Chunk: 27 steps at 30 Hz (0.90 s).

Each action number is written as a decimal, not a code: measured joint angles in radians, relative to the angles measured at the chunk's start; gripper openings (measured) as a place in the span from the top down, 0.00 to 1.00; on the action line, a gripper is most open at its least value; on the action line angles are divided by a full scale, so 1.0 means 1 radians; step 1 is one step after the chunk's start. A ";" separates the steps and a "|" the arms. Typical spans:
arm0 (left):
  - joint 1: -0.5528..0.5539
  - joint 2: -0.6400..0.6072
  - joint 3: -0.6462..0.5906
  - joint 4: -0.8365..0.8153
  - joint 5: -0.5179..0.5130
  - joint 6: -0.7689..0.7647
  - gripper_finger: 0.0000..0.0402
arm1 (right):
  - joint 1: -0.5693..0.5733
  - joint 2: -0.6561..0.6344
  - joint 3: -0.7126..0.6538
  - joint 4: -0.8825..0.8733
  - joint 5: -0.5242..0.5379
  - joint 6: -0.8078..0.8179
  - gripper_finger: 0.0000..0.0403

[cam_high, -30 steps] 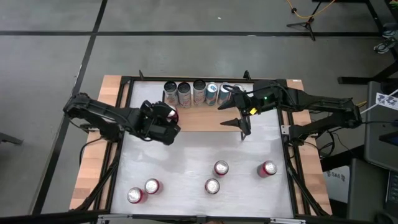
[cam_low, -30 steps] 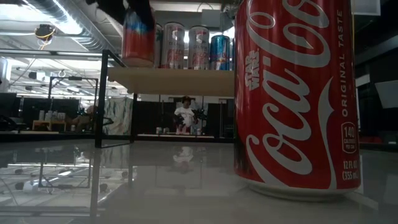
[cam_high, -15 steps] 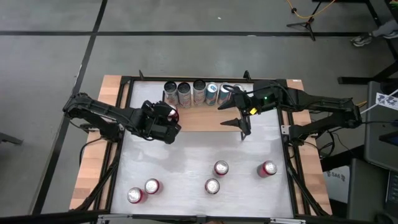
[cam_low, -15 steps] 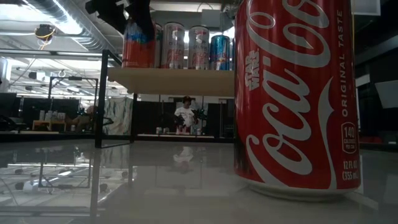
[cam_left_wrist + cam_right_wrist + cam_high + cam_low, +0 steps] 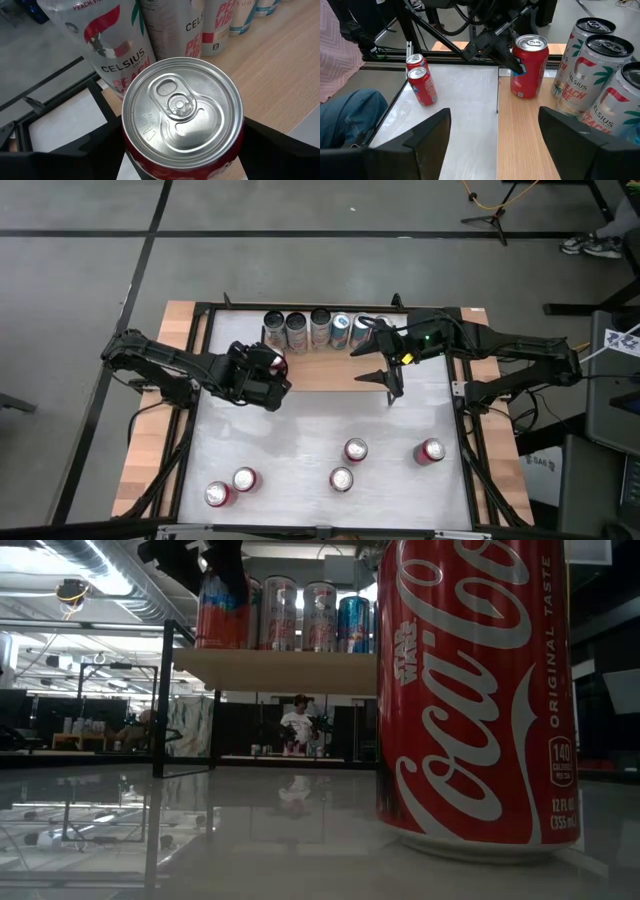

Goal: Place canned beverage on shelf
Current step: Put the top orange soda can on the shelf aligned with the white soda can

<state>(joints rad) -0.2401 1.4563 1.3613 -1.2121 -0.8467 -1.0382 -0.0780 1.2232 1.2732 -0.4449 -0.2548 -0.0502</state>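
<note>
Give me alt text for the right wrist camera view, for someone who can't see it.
The left gripper is around a red can standing upright on the wooden shelf, beside a row of Celsius cans. Two more red cans stand on the white table beyond, and the right gripper's own open fingers frame the foreground.

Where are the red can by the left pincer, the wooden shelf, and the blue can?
red can (image 5: 182,112), left wrist view, on its silver lid.
shelf (image 5: 290,671), low view, on the plank's front edge.
blue can (image 5: 352,624), low view, on its side.
</note>
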 joint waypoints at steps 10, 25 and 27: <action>0.000 0.000 0.000 -0.001 0.008 0.001 0.22 | 0.000 0.000 0.000 0.000 0.000 0.000 0.28; 0.000 0.003 -0.003 -0.015 0.012 0.019 0.13 | 0.000 0.000 0.000 0.000 0.000 -0.005 0.28; 0.000 0.004 -0.003 -0.015 0.013 0.032 0.09 | 0.000 0.000 0.000 -0.001 0.000 -0.006 0.28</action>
<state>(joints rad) -0.2401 1.4601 1.3579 -1.2269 -0.8333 -1.0067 -0.0780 1.2232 1.2730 -0.4454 -0.2546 -0.0563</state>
